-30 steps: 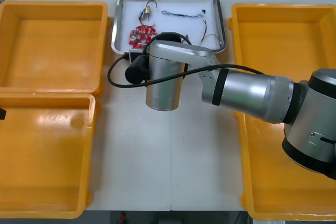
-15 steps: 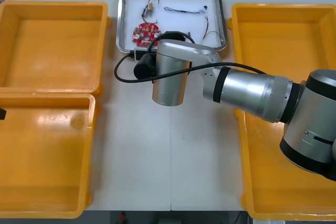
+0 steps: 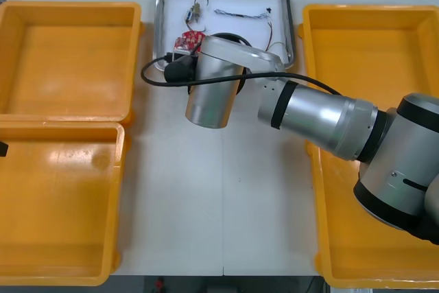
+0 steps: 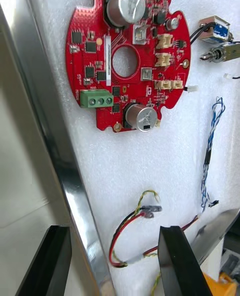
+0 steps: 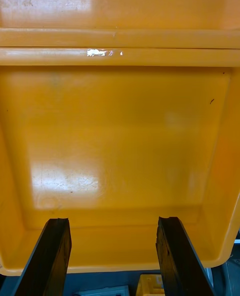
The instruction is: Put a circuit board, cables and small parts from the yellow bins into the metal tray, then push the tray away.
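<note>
The metal tray (image 3: 156, 25), white inside, lies at the table's far middle. In it are a round red circuit board (image 3: 185, 40) (image 4: 127, 61), small metal parts (image 3: 194, 10) (image 4: 217, 39), a twisted blue and white cable (image 3: 240, 14) (image 4: 211, 156) and a red and yellow cable (image 3: 271, 36) (image 4: 135, 226). My right gripper (image 4: 114, 231) is open and holds nothing, with one finger on each side of the tray's near rim (image 4: 75, 191). My left gripper (image 5: 112, 256) is open over a bare yellow bin (image 5: 120, 141).
Two yellow bins (image 3: 68, 56) (image 3: 58, 204) stand on the left and two (image 3: 374, 46) (image 3: 343, 238) on the right. My right arm (image 3: 315, 118) reaches across from the right bins to the tray. Bare table lies between the bins.
The tray has slid a little toward the table's far edge. My right wrist has followed it and swung left over its near rim. The left arm has not moved.
</note>
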`<state>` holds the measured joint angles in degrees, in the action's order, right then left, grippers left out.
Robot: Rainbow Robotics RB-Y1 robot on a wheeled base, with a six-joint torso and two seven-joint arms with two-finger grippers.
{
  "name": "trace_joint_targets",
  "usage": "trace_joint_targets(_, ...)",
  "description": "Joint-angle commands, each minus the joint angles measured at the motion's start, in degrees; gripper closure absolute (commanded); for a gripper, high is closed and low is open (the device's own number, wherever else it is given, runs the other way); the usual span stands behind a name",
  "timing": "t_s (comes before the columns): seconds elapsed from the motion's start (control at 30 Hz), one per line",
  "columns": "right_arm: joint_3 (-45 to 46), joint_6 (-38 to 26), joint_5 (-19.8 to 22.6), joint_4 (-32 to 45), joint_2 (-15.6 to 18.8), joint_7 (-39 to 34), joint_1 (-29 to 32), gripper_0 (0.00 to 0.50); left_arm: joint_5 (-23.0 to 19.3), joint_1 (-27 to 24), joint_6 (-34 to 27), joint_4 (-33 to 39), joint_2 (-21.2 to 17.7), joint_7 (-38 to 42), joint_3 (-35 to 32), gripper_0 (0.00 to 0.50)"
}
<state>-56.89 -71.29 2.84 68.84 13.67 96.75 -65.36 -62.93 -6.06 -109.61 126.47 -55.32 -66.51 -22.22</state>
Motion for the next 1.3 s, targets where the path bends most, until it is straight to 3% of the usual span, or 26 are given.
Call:
trace_joint_targets(0.03,5.4,-5.7,0.3,8.5,-1.8,0.5,3.7,0.0,-0.4,1.0,-0.4,1.5,-2.5,-4.0,-1.6,0.0)
trace_joint_targets(0.33,11.2,-22.4,0.3,24.7,-1.8,-0.2,11.4,0.0,-0.4,1.0,-0.4,1.5,-2.5,-4.0,-1.6,0.0)
trace_joint_targets(0.63,23.4,-38.3,1.3,44.2,-1.5,-0.9,22.3,0.0,-0.4,1.0,-0.4,1.5,-2.5,-4.0,-1.6,0.0)
trace_joint_targets(0.9,33.6,-38.7,3.8,60.2,2.2,-2.1,32.3,0.0,-0.4,1.0,-0.4,1.5,-2.5,-4.0,-1.6,0.0)
trace_joint_targets(1.0,37.3,-38.7,6.7,64.3,4.8,-3.5,34.9,0.0,-0.4,1.0,-0.4,1.5,-2.5,-4.0,-1.6,0.0)
trace_joint_targets(1.3,47.4,-38.7,17.1,70.6,13.8,-16.9,44.0,0.0,-0.4,1.0,-0.4,1.5,-2.5,-4.0,-1.6,0.0)
